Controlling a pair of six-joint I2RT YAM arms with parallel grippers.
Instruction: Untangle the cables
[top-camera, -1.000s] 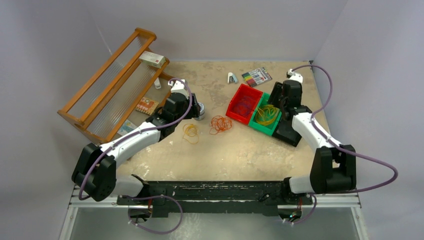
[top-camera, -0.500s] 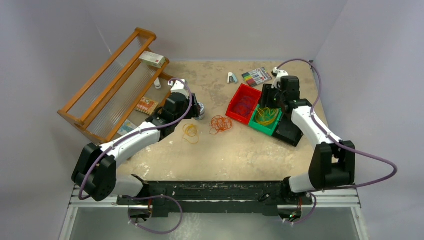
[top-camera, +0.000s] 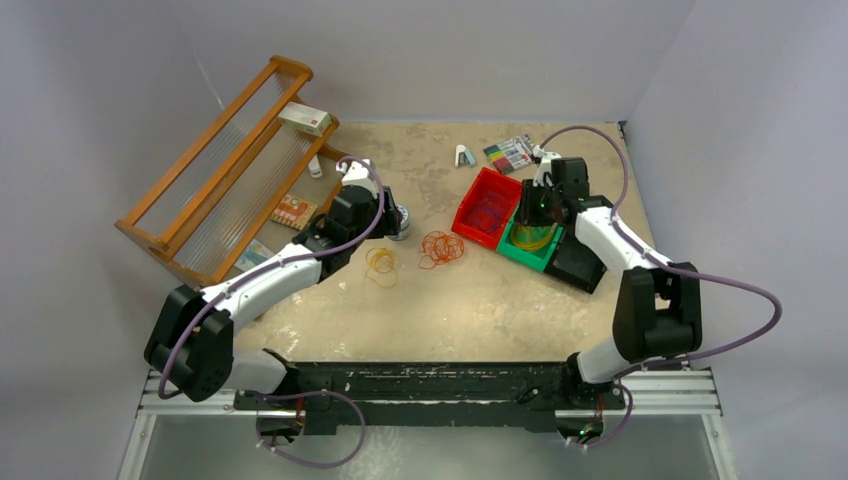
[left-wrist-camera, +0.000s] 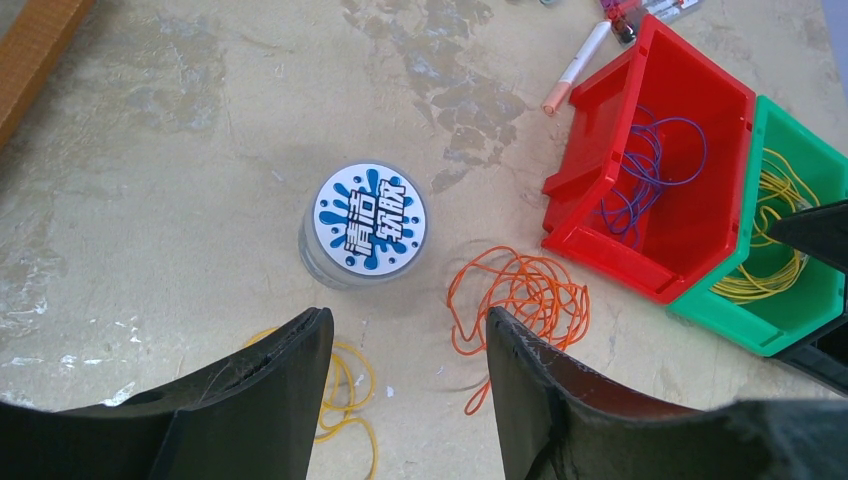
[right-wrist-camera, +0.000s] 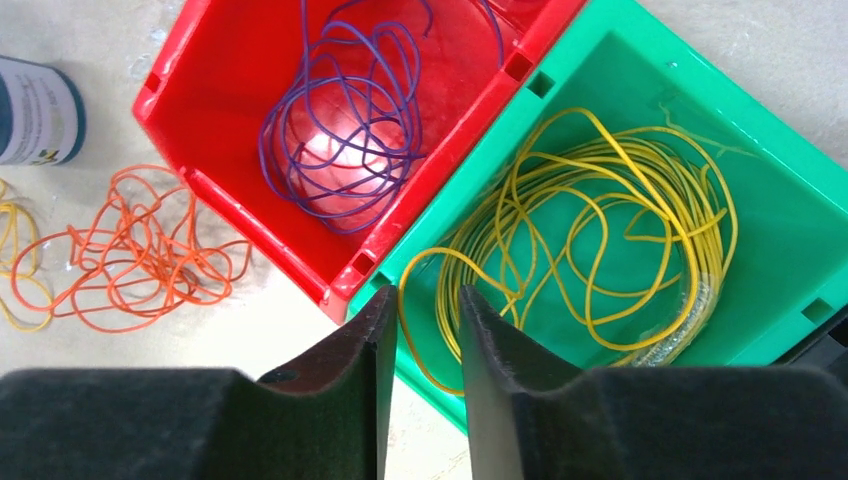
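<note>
An orange cable tangle (top-camera: 441, 248) (left-wrist-camera: 520, 300) (right-wrist-camera: 130, 250) lies on the table left of the red bin (top-camera: 478, 190). A small yellow cable loop (top-camera: 381, 263) (left-wrist-camera: 345, 390) lies further left. My left gripper (left-wrist-camera: 410, 330) (top-camera: 385, 222) hangs open above the bare table between these two, holding nothing. A purple cable (right-wrist-camera: 340, 130) sits in the red bin. A long yellow cable (right-wrist-camera: 600, 230) fills the green bin (right-wrist-camera: 790, 130). My right gripper (right-wrist-camera: 428, 300) (top-camera: 530, 205) hovers over that bin's near-left rim. Its jaws stand a narrow gap apart, with a yellow strand showing below.
A jar with a blue and white lid (left-wrist-camera: 371, 220) (top-camera: 402, 218) stands just beyond the left gripper. A wooden rack (top-camera: 220, 170) fills the far left. A marker pack (top-camera: 513, 153) and a small stapler (top-camera: 465, 155) lie at the back. A black bin (top-camera: 580, 265) adjoins the green one.
My right arm has swung left from the black bin's side to over the green bin, and its jaws have narrowed. The left arm and the cables on the table have not moved.
</note>
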